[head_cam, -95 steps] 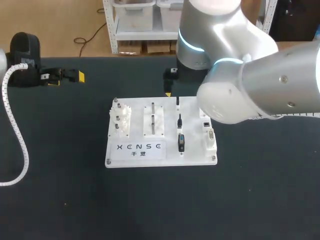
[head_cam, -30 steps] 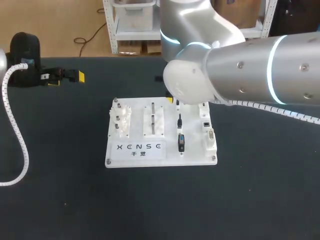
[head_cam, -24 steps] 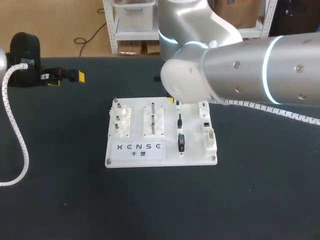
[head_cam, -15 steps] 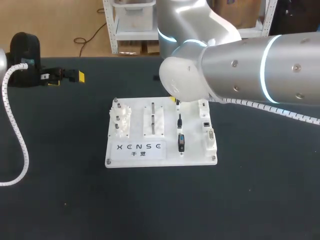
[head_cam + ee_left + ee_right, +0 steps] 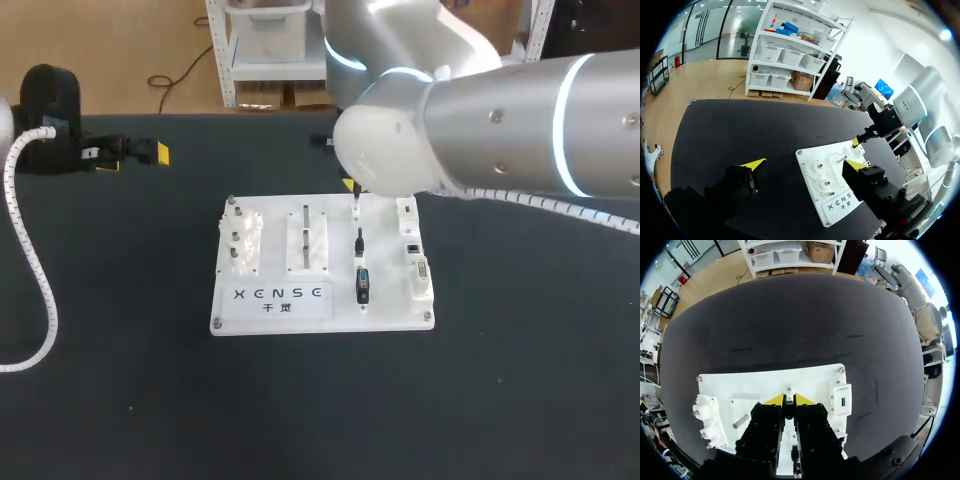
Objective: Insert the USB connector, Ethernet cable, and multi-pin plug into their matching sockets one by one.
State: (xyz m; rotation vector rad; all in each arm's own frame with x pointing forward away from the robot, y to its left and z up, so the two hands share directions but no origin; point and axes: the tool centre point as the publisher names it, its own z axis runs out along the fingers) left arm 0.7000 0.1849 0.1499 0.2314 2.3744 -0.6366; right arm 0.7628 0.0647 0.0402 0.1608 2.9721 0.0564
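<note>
Head view shows a white board point(image 5: 388, 300) lying mid-tabletop point(image 5: 120, 350). Three plugs are in a row over its right half: the USB connector point(image 5: 355, 206) farthest, the Ethernet cable point(image 5: 359, 241) in the middle, and the multi-pin plug point(image 5: 362, 286) nearest. Just right of them runs the white strip of sockets point(image 5: 418, 270). The right arm point(image 5: 500, 140) comes in from the right and hangs over the board's far edge.

Right wrist view has the right claw point(image 5: 789, 400) narrowed onto the USB connector, a yellow tip pressed to either side of it. The connector hangs just above the board, and the USB socket point(image 5: 842, 399) is just beside the claw. At the far left of the tabletop, the left claw point(image 5: 132, 158) is spread wide and holds nothing, well apart from the board.
</note>
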